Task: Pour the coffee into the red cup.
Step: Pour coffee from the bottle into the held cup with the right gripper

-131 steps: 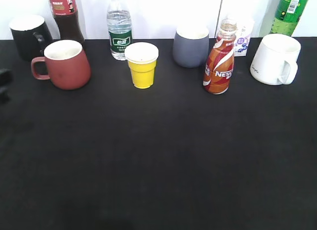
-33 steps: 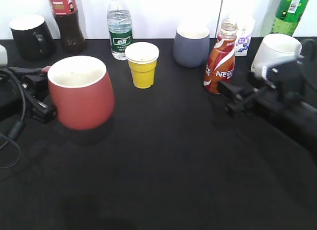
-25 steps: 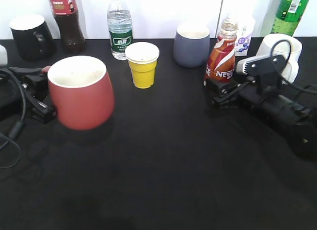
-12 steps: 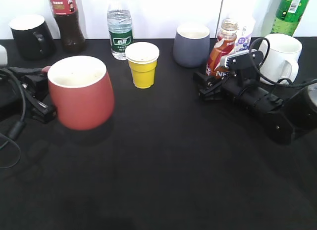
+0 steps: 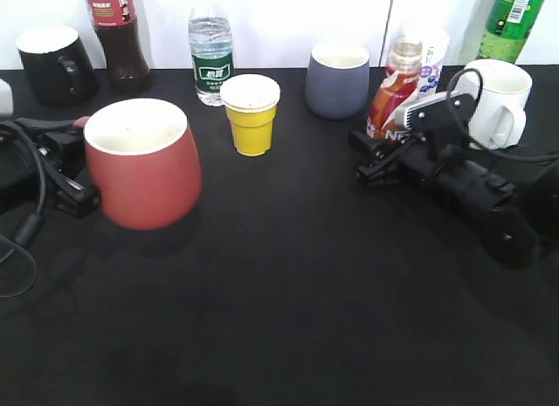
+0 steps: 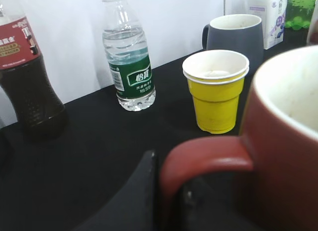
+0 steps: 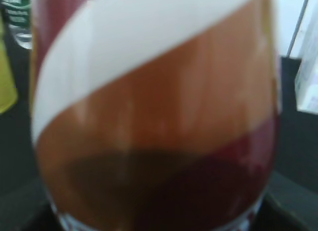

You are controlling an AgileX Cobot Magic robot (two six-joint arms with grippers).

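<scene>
Looks like a lab test bench: black cloth-covered table point(image 5: 279, 319) against a plain white wall point(image 5: 279, 22), drink bottles point(image 5: 211, 48) and mugs point(image 5: 336, 79) lined up in a row, loose cables point(image 5: 22, 231).

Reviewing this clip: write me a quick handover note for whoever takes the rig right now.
Left claw: shut on the red cup's handle; the cup sits near the table's left side, upright, nothing visible inside.
Right claw: around the base of the coffee bottle, jaws on either side; whether it grips firmly cannot be told.
Done: cup secured, bottle reached.
Left: confirm the grip, lift the bottle, carry it over the cup, pour. Whether the bottle is capped cannot be told.
</scene>
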